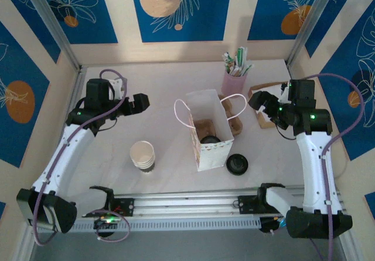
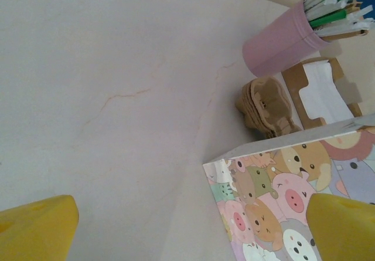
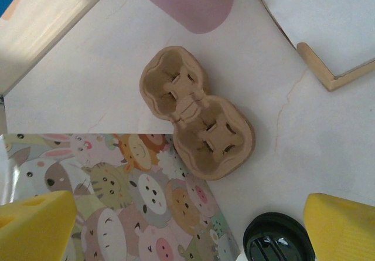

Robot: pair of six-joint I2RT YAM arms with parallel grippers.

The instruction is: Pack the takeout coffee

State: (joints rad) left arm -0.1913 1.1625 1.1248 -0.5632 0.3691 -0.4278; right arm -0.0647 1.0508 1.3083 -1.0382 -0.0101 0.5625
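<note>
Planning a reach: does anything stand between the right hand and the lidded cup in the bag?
Sideways, brown pulp cup carriers and the cartoon paper bag's wall separate the right hand from the black-lidded cup; from above, nothing visible.

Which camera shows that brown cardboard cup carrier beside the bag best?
Right wrist: the cup carrier lies whole, both wells seen from above. Left wrist catches it small, at a slant; top external shows it tiny beside the bag.
</note>
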